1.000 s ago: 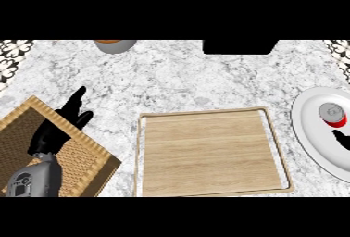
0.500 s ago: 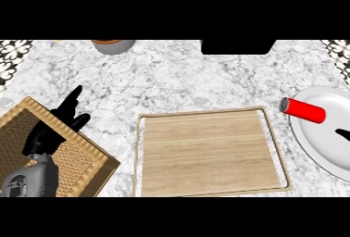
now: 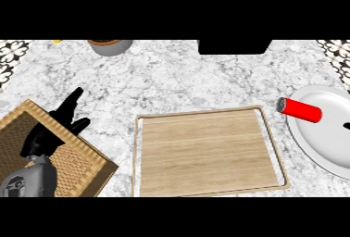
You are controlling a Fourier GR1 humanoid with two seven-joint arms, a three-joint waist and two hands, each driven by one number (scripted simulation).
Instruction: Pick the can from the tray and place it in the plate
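The red can point(image 3: 301, 109) lies on its side across the upper left rim of the white plate point(image 3: 327, 143) at the right edge of the head view, its grey end pointing left. The light wooden tray point(image 3: 205, 152) in the middle of the counter has nothing on it. My left hand point(image 3: 53, 131) is open with fingers pointing up. It rests over the woven basket at the lower left, far from the can. Only a small dark sliver of my right hand point(image 3: 346, 125) shows at the right edge, over the plate.
A woven basket point(image 3: 75, 164) fills the lower left corner under my left forearm. At the back of the marble counter stand a grey bowl point(image 3: 109, 46) and a black block point(image 3: 232, 46).
The can stood upright on the plate a second ago. It then tipped over and now lies on its side on the plate's left rim. My right hand has drawn back towards the right edge.
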